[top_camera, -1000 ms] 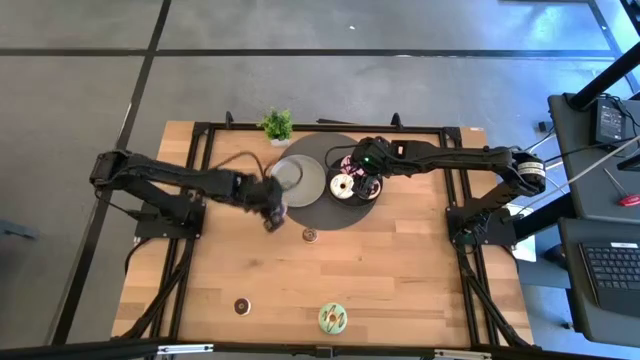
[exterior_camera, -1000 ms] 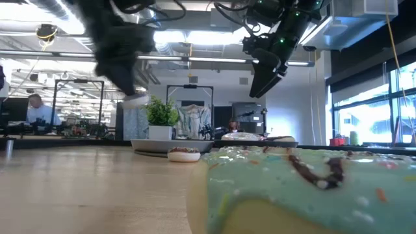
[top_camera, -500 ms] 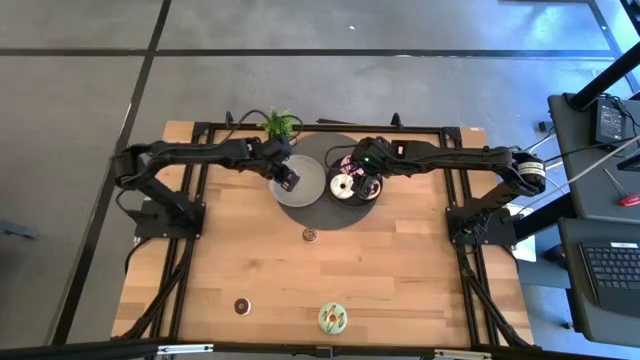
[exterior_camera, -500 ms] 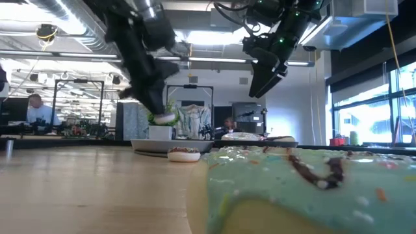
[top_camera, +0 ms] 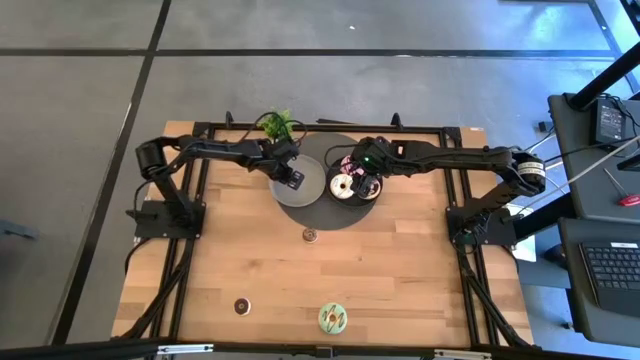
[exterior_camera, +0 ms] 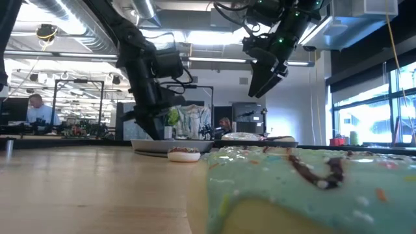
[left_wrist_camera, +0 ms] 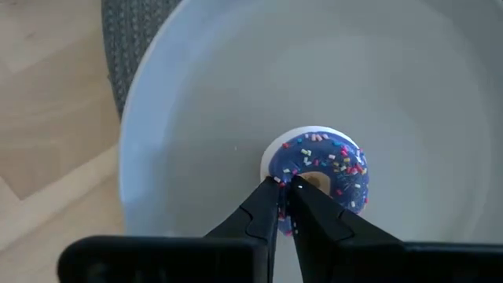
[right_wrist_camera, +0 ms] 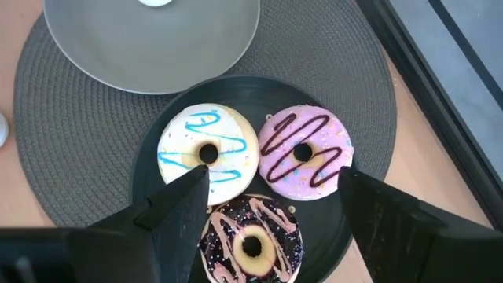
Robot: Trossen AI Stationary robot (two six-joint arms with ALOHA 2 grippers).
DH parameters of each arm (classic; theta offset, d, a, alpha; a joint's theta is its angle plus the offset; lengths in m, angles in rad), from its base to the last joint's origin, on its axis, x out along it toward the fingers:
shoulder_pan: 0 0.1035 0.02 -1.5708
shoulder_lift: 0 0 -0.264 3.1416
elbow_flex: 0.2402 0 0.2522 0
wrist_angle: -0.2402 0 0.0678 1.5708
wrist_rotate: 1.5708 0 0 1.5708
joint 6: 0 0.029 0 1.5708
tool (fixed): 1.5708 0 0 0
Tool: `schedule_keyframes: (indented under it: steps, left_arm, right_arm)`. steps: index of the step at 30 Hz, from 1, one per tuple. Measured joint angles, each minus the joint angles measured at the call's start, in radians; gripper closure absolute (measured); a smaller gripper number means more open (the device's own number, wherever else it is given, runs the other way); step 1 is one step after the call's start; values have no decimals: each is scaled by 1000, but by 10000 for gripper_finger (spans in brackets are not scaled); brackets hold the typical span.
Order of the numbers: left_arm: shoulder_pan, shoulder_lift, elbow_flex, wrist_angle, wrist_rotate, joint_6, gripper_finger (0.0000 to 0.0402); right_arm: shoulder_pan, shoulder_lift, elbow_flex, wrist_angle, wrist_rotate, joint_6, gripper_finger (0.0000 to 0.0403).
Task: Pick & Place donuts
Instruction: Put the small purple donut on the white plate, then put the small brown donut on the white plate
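Note:
My left gripper (top_camera: 293, 178) is low over the round grey plate (left_wrist_camera: 196, 118) and is shut on the tiny purple sprinkled donut (left_wrist_camera: 322, 169). My right gripper (right_wrist_camera: 271, 196) hangs open above the dark plate (right_wrist_camera: 149, 157), touching nothing. On that plate the white donut (right_wrist_camera: 208, 153), the pink donut (right_wrist_camera: 305, 153) and the chocolate donut (right_wrist_camera: 251, 240) lie flat. The green donut (top_camera: 333, 318), the tiny brown donut (top_camera: 310, 235) and the tiny dark donut (top_camera: 241, 305) lie flat on the wooden table. My left gripper pinches the purple donut between its two fingertips (left_wrist_camera: 271, 196) at the ring's edge (left_wrist_camera: 287, 167), on the side nearest the wrist. The fingers slant down from above. The donut lies face up, level with the plate's floor; whether it rests on the plate I cannot tell.
Both plates sit on a round dark mat (top_camera: 330, 215) at the table's far side, with a small potted plant (top_camera: 277, 124) behind them. The green donut fills the low view's foreground (exterior_camera: 305, 188). A black frame rail (top_camera: 200, 150) runs round the table.
My left gripper, carrying the purple donut, has swung from the table's middle toward the far edge and over the grey plate. It has then come down close to the plate.

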Motion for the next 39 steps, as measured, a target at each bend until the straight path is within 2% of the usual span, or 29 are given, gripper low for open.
schedule_keyframes:
  steps: [10,14,28,33,35,39]
  left_arm:
    - [4,0,0,27,0,0,378]
    - [7,0,0,34,-4,0,369]
    - [24,0,0,33,-23,-26,276]
    - [37,-47,0,33,-23,-26,254]
    - [36,-84,0,40,-14,19,249]
    - [-22,-171,0,40,54,256,247]
  right_arm:
    - [0,0,0,0,0,-3,120]
    - [0,0,0,0,0,-3,120]
    - [0,0,0,-1,0,-5,120]
    - [0,0,0,-1,0,-5,120]
    - [0,0,0,-1,0,-3,120]
    - [0,0,0,-7,0,-5,120]
